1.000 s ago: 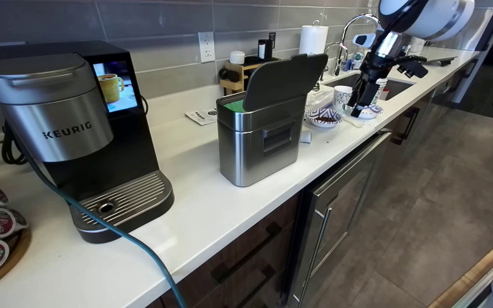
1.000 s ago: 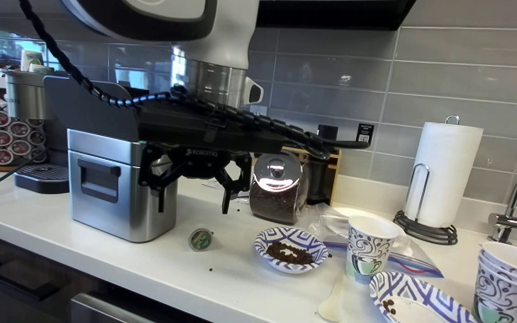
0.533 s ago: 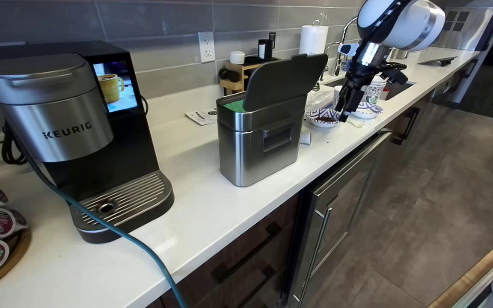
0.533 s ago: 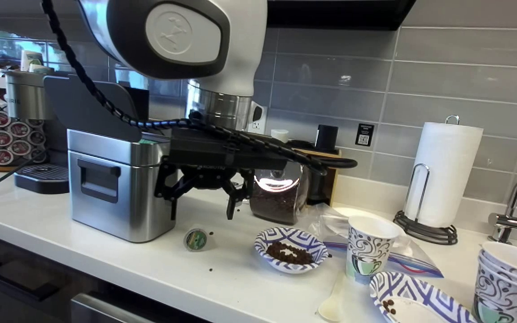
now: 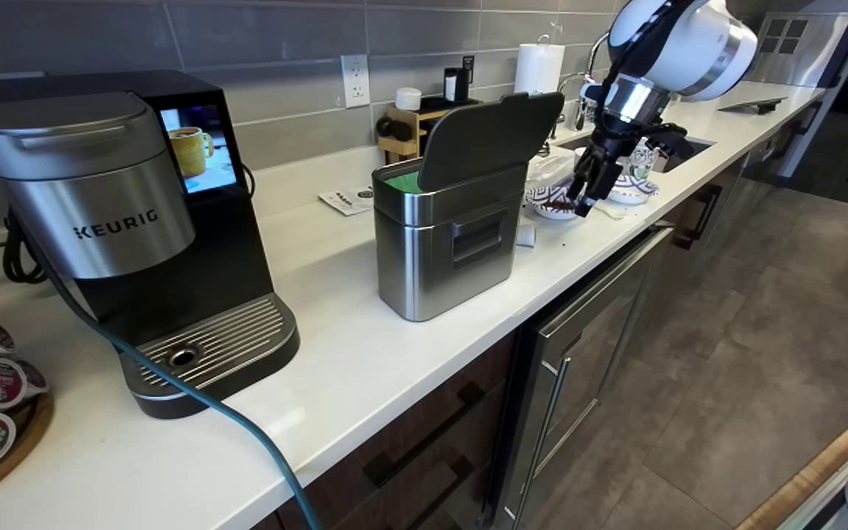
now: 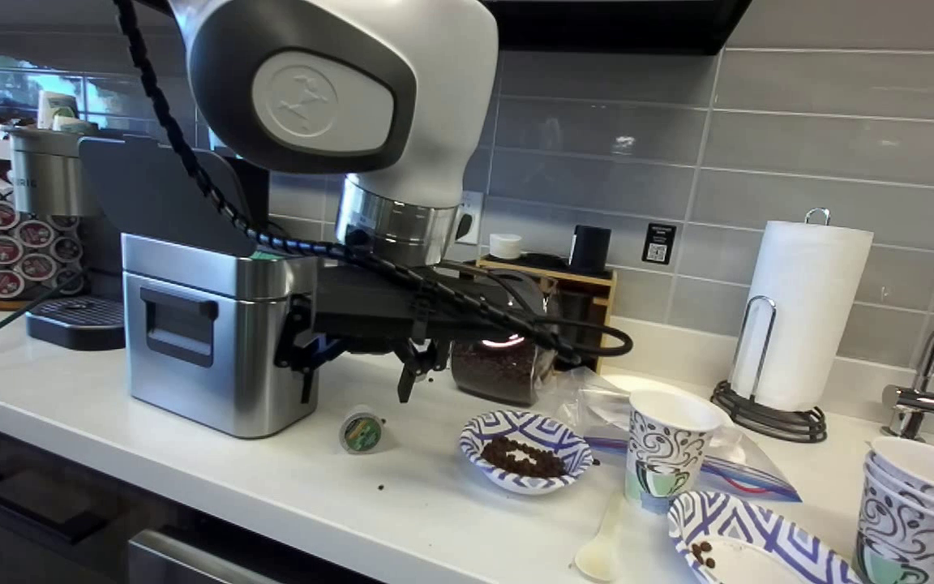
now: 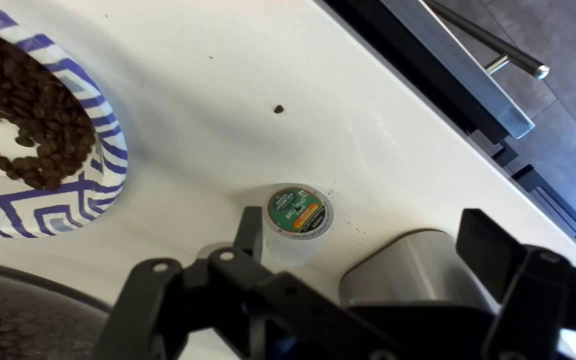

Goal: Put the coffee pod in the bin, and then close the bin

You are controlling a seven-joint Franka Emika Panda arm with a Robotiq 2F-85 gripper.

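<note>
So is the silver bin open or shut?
Open: in both exterior views, the dark lid stands raised above the brushed-steel bin, and something green shows inside.

- The coffee pod is white, and its top is green with orange and black bands.
- The bin is silver; its lid is dark grey.
- The claw is black.
- The bowl is white with a blue geometric pattern; the beans are dark brown.
- The desk is also white.
</note>
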